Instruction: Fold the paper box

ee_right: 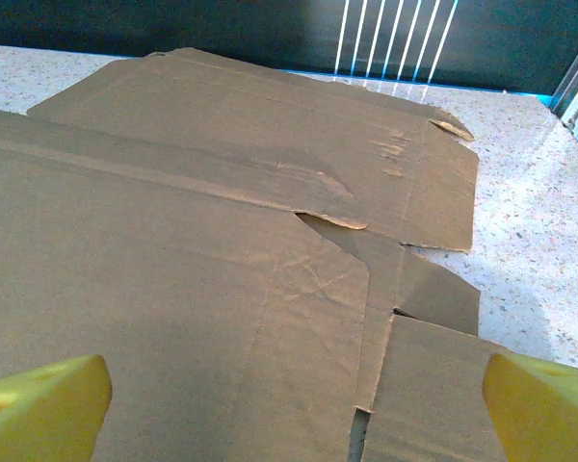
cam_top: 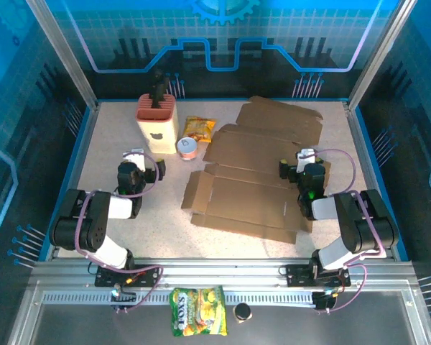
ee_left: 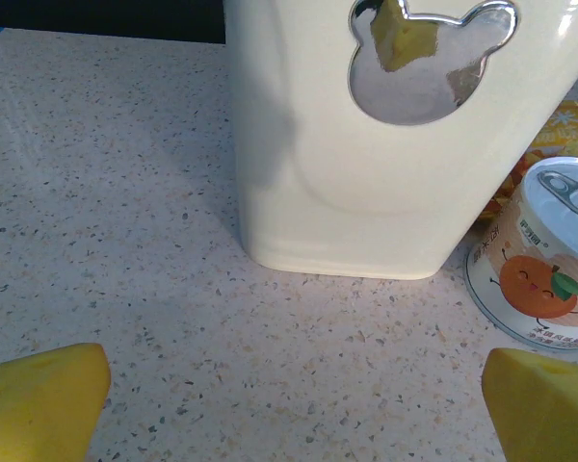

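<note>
Paper box (cam_top: 262, 180) flat as a pancake, spread across the middle and right of the table (cam_top: 108, 144), not one flap up yet. Long axis running near to far, leaning a bit right at the far end, creases crossing roughly left to right. So basically zero progress on the fold, judging by the layout.

Right gripper (cam_top: 304, 164) parked over the sheet's right edge, jaws wide, holding nothing. Same story from the right wrist view: yellow fingertips (ee_right: 48, 404) spread out to both bottom corners, cardboard directly underneath and stretching away ahead, with a slit and a small side tab just in front.

Left gripper (cam_top: 138, 164) also wide and empty, but off on bare table, well apart from the cardboard's left edge. Pointed at the cream holder (ee_left: 366, 144) with the bear-shaped cutout, little orange can (ee_left: 544, 260) just beside that on the right. Snack packet (cam_top: 199, 129) behind the can too. None of that part of the job, just clutter between that arm and the sheet.

Bottom line: right arm clearly the nearer one, already above the thing. Would bet on a right-side flap as the first grab, down and slightly forward from there. For the left, a swing to its right, keeping near of the can, before touching anything useful.
</note>
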`<control>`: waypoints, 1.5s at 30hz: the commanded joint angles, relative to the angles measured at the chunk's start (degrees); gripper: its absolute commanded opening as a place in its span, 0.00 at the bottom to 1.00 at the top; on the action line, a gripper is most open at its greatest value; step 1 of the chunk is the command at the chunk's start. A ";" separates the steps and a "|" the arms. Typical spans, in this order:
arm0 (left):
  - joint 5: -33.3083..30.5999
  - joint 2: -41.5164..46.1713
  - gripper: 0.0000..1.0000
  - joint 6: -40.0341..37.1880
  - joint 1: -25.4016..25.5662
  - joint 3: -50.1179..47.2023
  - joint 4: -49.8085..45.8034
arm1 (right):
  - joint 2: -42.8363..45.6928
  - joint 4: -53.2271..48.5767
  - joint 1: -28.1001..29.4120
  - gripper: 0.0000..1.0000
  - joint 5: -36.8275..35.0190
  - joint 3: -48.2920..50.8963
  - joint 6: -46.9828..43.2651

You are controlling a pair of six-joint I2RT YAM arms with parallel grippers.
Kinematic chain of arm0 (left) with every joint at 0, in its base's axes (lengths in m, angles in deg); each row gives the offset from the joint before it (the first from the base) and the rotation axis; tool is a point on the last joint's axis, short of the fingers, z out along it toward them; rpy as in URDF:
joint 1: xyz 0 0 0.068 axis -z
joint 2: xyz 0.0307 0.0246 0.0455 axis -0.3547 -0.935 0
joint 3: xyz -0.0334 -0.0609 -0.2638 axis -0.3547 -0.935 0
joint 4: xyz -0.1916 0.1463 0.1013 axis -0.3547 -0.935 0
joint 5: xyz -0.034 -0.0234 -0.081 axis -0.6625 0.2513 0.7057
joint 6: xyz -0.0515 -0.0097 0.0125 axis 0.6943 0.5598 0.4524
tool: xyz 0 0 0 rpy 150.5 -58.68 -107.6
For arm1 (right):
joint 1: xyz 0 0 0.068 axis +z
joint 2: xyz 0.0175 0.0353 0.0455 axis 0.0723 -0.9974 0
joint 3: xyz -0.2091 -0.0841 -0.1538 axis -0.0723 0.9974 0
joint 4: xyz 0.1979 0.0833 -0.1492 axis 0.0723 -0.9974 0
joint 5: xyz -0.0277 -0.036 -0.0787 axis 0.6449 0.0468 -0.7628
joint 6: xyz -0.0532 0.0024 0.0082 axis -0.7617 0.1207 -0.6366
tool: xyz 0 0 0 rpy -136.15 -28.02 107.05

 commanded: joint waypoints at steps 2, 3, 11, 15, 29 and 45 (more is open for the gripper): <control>0.95 0.24 0.99 -1.08 0.15 1.06 -0.11 | -0.10 0.61 -0.82 1.00 0.33 -0.88 0.37; 0.97 0.26 0.99 -1.08 0.15 1.04 -0.13 | -0.12 0.63 -0.79 1.00 0.36 -0.87 0.37; 0.97 0.23 0.99 -1.09 0.15 1.07 -0.13 | -0.11 0.60 -0.83 1.00 0.32 -0.93 0.35; 1.01 0.18 0.99 -1.04 0.15 1.05 -0.19 | -0.11 0.60 -0.76 1.00 0.33 -0.92 0.37; -9.67 10.25 0.99 -4.05 5.46 0.49 -6.48 | 6.70 14.15 9.29 1.00 -17.07 7.08 -7.81; 4.99 28.74 0.81 58.96 17.16 32.90 -88.54 | 29.97 -98.62 2.53 1.00 5.35 -49.07 48.93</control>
